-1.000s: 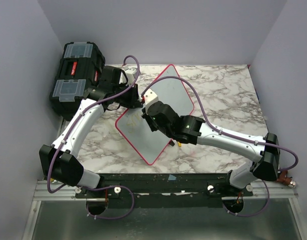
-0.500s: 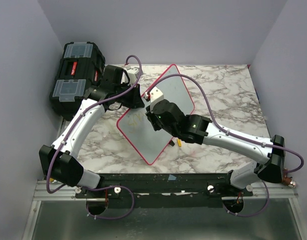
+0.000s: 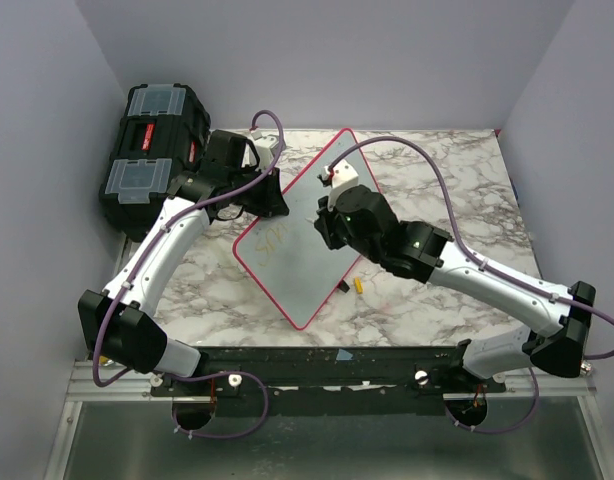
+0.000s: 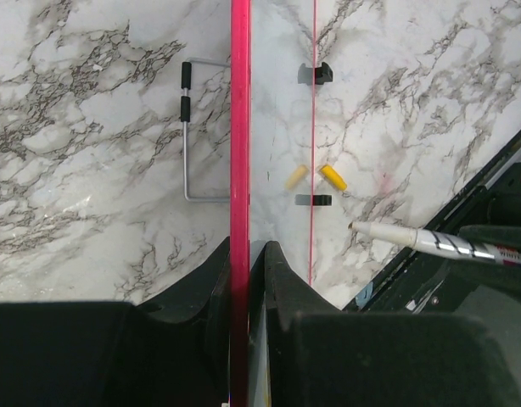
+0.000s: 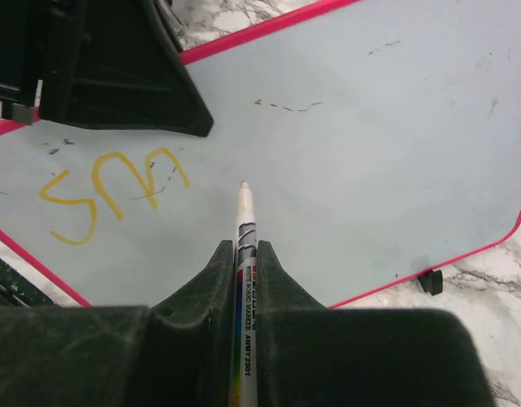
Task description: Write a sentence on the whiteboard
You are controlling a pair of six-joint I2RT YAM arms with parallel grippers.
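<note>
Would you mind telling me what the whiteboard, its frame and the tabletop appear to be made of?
The whiteboard: a smooth, glossy white panel, probably melamine or coated steel; it mirrors the tabletop in the left wrist view. Its frame: pink-red, evenly coloured, likely plastic. The tabletop: grey-veined white marble pattern, possibly only a laminate print.

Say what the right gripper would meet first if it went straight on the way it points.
Probably the whiteboard: the marker in the right gripper aims at bare white surface beside the yellow letters. How far off its tip stands is unclear.
</note>
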